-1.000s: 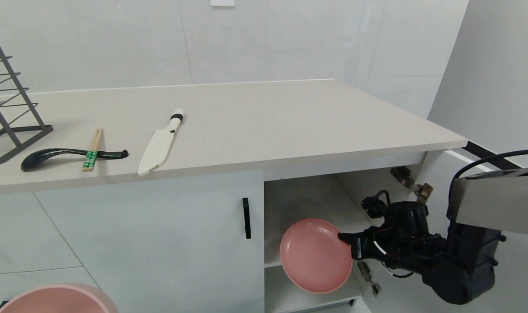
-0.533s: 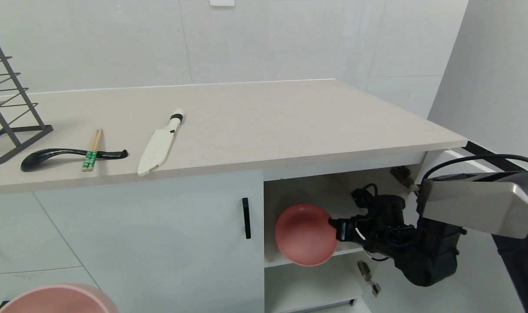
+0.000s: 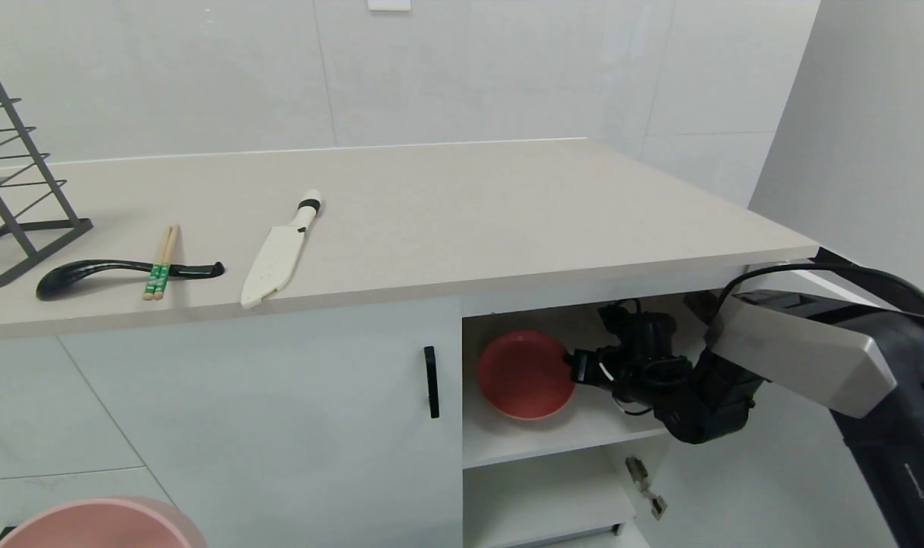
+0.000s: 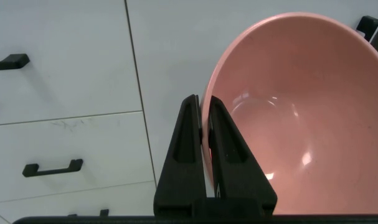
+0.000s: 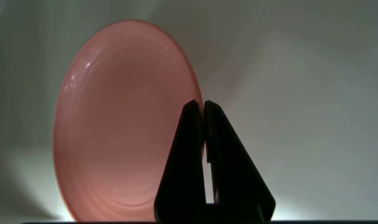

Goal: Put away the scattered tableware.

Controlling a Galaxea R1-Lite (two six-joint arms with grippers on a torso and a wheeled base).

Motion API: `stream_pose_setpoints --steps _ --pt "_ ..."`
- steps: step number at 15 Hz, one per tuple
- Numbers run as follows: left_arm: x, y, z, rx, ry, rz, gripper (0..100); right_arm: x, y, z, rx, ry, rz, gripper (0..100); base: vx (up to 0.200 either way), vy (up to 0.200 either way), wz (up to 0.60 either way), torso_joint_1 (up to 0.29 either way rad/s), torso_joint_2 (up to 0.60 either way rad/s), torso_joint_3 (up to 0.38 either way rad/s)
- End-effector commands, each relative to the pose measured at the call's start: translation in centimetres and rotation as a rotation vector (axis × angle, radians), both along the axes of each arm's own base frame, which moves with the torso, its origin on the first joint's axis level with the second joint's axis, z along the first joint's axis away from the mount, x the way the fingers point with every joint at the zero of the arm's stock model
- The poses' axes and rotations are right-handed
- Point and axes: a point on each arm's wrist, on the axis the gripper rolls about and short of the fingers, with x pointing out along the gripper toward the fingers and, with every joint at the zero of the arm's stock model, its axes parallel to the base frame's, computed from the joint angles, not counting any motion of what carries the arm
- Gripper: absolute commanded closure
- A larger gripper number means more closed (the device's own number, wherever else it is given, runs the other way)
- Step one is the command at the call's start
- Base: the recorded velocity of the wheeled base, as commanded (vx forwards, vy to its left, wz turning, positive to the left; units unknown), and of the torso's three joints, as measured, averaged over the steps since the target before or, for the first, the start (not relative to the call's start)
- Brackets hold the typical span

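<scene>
Two pink pieces in the grippers, everything else loose on the countertop. Far left on it: dark wire rack. Way down in the head view's lower left corner, pink bowl, with the left gripper clamped hard on its rim, one finger inside, one outside, and white drawer fronts behind.

Back on the counter, just beside the rack's base: black spoon lying flat, chopsticks laid across its handle, touching. Bit further right, apart from those, white knife, blade end right at the front edge, grip pointing toward the wall.

Below the counter, closed cabinet door with a black handle, just left of the opening. Inside the open cupboard, upper compartment: pink plate standing nearly on edge over the shelf, face toward the room. Can't tell if its lower edge touches the shelf. Over on its right rim, right gripper pinched shut on it, arm crowding the opening's right half, tucked just under the counter's overhang. Lower down, right of the shelf, hinge of the swung-open door.
</scene>
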Motion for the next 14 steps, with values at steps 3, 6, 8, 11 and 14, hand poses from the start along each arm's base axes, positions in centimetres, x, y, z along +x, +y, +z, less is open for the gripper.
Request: stream_pose_setpoints --steps 3,6,8,11,14 --pt "0.0 0.0 0.0 0.001 0.002 0.0 100 1.3 0.3 0.4 0.001 0.013 -0.005 0 0.0 0.0 0.0 0.0 0.0 0.0" --pt "0.0 0.0 0.0 0.001 0.002 0.0 100 1.3 0.3 0.3 0.01 0.023 -0.032 0 0.0 0.0 0.0 0.0 0.0 0.0" --pt "0.0 0.0 0.0 -0.001 0.002 0.0 100 -0.2 0.4 0.2 0.0 0.035 -0.018 0 0.0 0.0 0.0 0.0 0.0 0.0" --pt "0.0 0.0 0.0 -0.038 0.004 -0.003 100 -6.5 3.1 3.5 -0.022 0.019 0.115 0 0.0 0.0 0.0 0.0 0.0 0.0" --pt "0.0 0.0 0.0 -0.038 0.004 -0.001 100 -16.1 5.2 7.3 -0.045 0.022 0.318 0 0.0 0.0 0.0 0.0 0.0 0.0"
